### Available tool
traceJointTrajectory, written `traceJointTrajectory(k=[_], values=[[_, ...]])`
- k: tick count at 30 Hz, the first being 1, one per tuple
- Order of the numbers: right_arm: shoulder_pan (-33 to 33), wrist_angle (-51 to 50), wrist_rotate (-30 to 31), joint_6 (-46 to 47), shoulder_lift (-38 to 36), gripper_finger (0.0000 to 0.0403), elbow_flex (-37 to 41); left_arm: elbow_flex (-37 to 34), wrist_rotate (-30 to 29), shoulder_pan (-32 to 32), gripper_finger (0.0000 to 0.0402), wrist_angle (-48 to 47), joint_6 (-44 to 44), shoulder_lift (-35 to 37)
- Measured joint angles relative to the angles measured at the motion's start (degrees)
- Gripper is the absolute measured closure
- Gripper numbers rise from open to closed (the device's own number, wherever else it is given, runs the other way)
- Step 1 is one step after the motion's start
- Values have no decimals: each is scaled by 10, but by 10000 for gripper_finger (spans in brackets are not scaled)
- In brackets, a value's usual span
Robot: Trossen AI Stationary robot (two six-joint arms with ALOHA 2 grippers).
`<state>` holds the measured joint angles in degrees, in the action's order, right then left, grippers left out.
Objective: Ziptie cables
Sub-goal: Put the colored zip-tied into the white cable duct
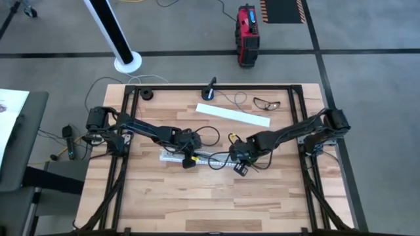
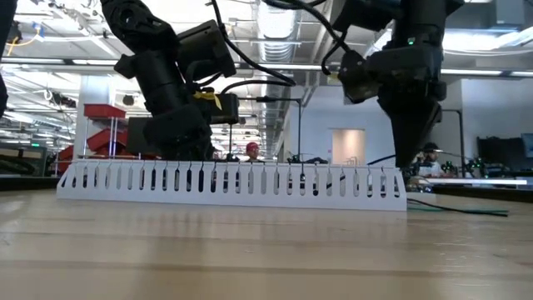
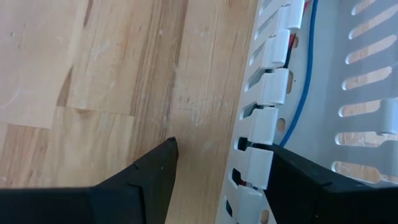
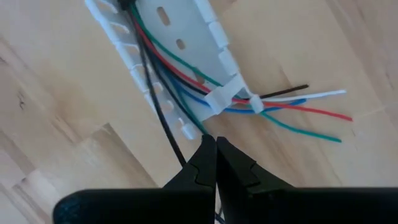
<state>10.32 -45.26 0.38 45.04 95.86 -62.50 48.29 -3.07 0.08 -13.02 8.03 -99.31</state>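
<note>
Coloured cables (image 4: 186, 81), about six, lie in one white slotted duct (image 4: 180, 46) at mid-table, their ends bound by one white ziptie (image 4: 239, 99). Right gripper (image 4: 216, 144) is clenched on nothing beside them. Left gripper (image 3: 221, 168) straddles the duct's wall, fingers spread.

The wooden counter (image 1: 216, 196) sits on a grey concrete floor (image 1: 367, 26) crossed by dark tape lines. A white pole's round base (image 1: 127, 63) and a red-and-black case (image 1: 247, 26) stand on the floor beyond it. Behind, a bright hall with ceiling strip lights (image 2: 491, 73) (and red bins (image 2: 104, 111) on shelving).
</note>
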Motion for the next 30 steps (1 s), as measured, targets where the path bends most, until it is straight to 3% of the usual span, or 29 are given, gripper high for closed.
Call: traceJointTrajectory(k=[16,30], values=[[-16,75,12,28,1,403,29,0,-4,0,194,1,0,0],[-31,83,76,89,1,403,30,0,-7,0,194,2,-9,0]])
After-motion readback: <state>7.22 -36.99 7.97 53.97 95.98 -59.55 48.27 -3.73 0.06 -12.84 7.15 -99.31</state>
